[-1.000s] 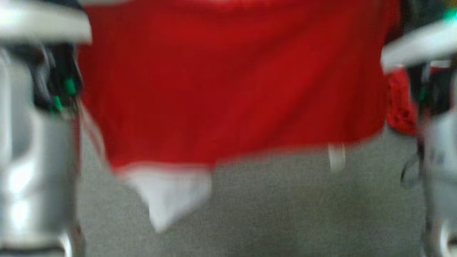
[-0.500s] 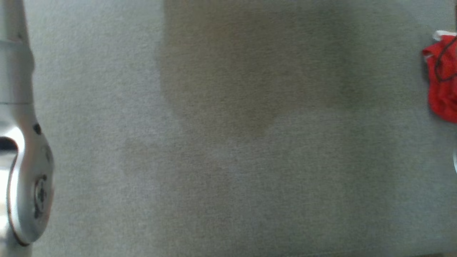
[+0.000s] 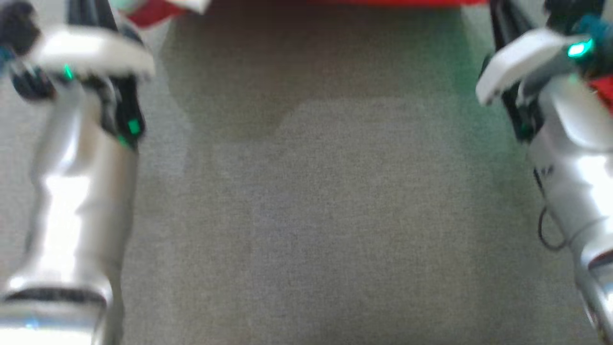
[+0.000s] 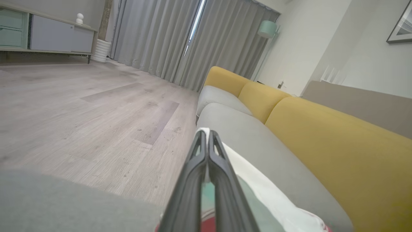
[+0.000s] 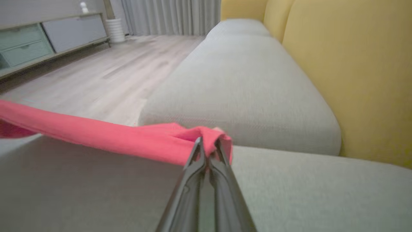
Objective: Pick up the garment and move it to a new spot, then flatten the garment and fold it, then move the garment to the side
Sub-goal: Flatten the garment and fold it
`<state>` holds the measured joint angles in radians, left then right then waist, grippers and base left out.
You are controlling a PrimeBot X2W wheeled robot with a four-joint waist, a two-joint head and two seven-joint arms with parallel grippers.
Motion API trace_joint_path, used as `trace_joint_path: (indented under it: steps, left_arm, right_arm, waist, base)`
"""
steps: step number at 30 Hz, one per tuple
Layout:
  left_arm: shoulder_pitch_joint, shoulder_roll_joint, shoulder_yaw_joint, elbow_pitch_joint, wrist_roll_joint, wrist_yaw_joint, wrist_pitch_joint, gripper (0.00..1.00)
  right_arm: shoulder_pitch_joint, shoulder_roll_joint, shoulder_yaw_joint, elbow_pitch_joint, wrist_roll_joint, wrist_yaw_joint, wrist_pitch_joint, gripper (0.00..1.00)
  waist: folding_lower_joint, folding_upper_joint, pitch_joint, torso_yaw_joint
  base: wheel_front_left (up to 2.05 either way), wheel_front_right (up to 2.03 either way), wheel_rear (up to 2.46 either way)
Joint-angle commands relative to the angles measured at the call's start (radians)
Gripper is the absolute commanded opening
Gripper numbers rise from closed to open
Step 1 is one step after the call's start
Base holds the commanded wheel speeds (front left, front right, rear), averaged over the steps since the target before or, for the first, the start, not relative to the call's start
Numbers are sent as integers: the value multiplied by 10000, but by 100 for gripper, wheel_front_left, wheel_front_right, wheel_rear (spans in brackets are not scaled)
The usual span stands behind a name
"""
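One red, white-trimmed fabric garment point(image 5: 96, 135) is held stretched above the grey sofa seat point(image 5: 244, 80), its ends pinched by two closed grippers, the left gripper point(image 4: 207, 133) and the right gripper point(image 5: 208, 143).

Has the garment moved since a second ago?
Yes, together with the two shut grippers that hold it, but cannot tell whether it has gone up or down: the head camera swung, and the plain grey cushion gives no mark to judge its height against.

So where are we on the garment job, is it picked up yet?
Done: pickup. The garment hangs above the grey sofa seat, stretched between the shut right gripper and the shut left gripper, which pinches its white edge. In hand: carrying it to a new spot. Left: lay it down, flatten, fold, move aside; no fold shows yet.
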<state>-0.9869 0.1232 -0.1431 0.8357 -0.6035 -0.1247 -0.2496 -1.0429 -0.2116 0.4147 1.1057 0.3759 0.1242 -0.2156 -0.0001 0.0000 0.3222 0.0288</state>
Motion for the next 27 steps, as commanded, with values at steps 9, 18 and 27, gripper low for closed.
trace_joint_path:
  steps: [9,18,27]
  left_arm:
    - [3873,1427,-1409,-2374,-271,-57,-120,0]
    - [6464,1964,-1834,-4288,-270,27,-34,0]
    - [8516,2146,-2348,-6161,-48,614,357,0]
  right_arm:
    - [2020,-983,1686,-1256,1964,65,809,0]
    - [3865,-1712,2143,-2626,3274,65,611,0]
    - [5773,-2168,1892,-3831,3345,65,712,0]
  waist:
    - [1,0,-1679,16]
    - [1,0,-2663,-14]
    - [1,0,-3462,-71]
  base:
    - [0,0,0]
    - [0,0,0]
    - [0,0,0]
